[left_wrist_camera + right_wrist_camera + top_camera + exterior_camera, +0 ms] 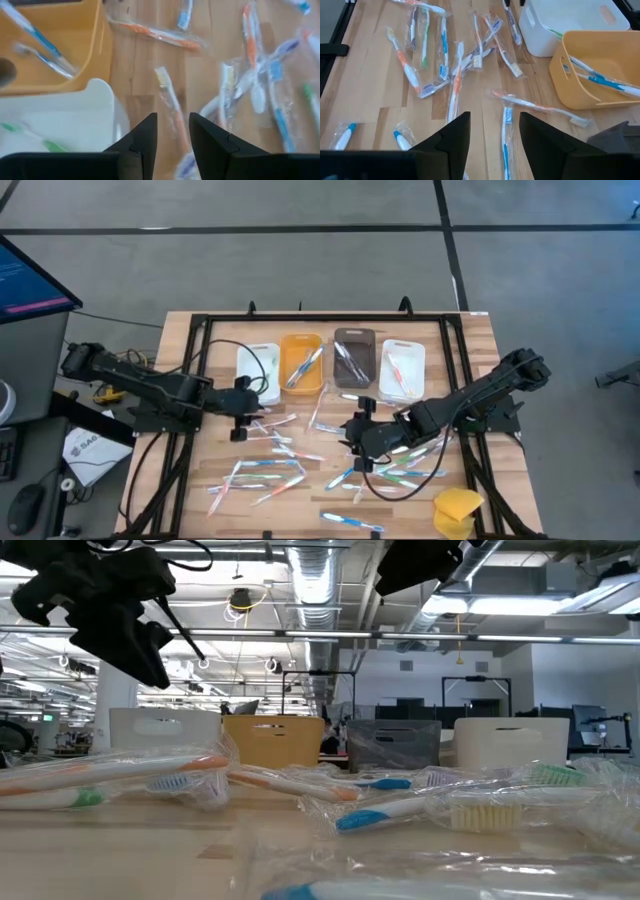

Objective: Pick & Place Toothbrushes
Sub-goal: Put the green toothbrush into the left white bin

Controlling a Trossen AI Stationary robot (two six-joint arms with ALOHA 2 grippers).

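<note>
Many toothbrushes (270,465) in clear wrappers lie scattered flat on the wooden table. More lie inside the four bins at the far side: white (258,367), orange (301,362), grey (353,358) and white (402,370). My left gripper (243,423) hangs open just in front of the left white bin (60,125), above an orange-handled toothbrush (170,102), with nothing between its fingers (172,117). My right gripper (357,452) stands open over the middle of the pile, slanting down, and it too is empty (494,117).
A yellow sponge-like lump (457,508) sits at the table's near right corner. A black frame (200,330) runs round the tabletop. Bare wood (365,70) shows between the scattered toothbrushes. A monitor (30,280) stands off the table at the far left.
</note>
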